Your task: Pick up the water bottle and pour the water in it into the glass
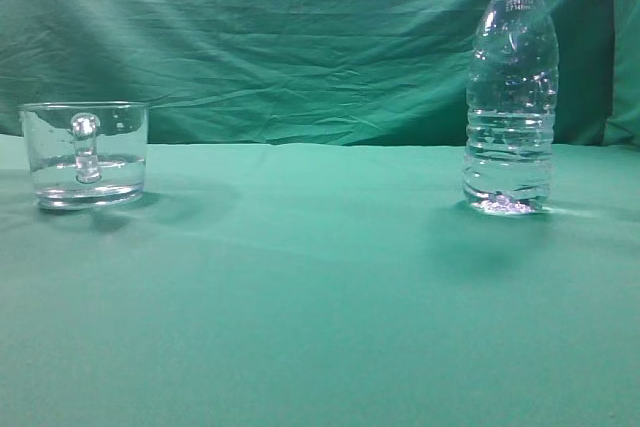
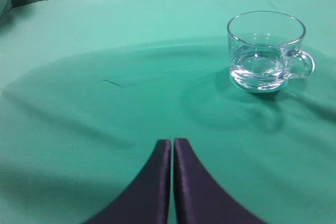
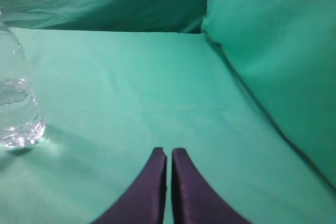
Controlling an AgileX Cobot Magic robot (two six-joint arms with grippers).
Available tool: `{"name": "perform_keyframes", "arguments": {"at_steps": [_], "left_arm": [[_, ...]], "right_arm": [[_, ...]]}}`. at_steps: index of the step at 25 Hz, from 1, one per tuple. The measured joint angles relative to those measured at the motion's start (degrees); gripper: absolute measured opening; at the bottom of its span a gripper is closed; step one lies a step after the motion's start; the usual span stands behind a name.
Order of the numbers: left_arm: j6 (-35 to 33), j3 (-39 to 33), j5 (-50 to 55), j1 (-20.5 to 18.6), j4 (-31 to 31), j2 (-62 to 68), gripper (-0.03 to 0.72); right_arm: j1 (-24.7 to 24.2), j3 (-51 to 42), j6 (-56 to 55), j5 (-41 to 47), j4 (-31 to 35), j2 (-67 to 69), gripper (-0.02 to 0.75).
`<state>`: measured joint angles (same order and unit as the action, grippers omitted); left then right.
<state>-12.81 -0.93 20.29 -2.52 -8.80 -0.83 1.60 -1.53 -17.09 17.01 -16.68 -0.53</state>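
Note:
The water bottle (image 1: 510, 97), tall, clear, ribbed and capless, stands upright at the right of the exterior view; water (image 1: 508, 162) fills its lower part. Its lower part shows at the left edge of the right wrist view (image 3: 16, 108). The glass (image 1: 85, 154), a short clear mug with a handle, stands at the left with some water in it; it also shows in the left wrist view (image 2: 265, 51). My left gripper (image 2: 172, 141) is shut and empty, short of the glass and to its left. My right gripper (image 3: 168, 151) is shut and empty, to the right of the bottle.
A green cloth (image 1: 320, 287) covers the table, and a wrinkled green backdrop (image 1: 280, 37) hangs behind it. In the right wrist view a green cloth wall (image 3: 278, 51) rises along the table's right side. Neither gripper shows in the exterior view.

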Motion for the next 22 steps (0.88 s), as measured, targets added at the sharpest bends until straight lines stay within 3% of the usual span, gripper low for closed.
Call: {"name": "perform_keyframes", "arguments": {"at_steps": [6, 15, 22], "left_arm": [[0.0, 0.0, 0.0, 0.0, 0.0, 0.0, 0.000], [0.0, 0.0, 0.0, 0.0, 0.0, 0.0, 0.000], [0.0, 0.0, 0.0, 0.0, 0.0, 0.0, 0.000]], "right_arm": [[0.0, 0.0, 0.3, 1.1, 2.1, 0.0, 0.000], [0.0, 0.0, 14.2, 4.5, 17.7, 0.0, 0.000], [0.0, 0.0, 15.3, 4.5, 18.7, 0.0, 0.000]]}}
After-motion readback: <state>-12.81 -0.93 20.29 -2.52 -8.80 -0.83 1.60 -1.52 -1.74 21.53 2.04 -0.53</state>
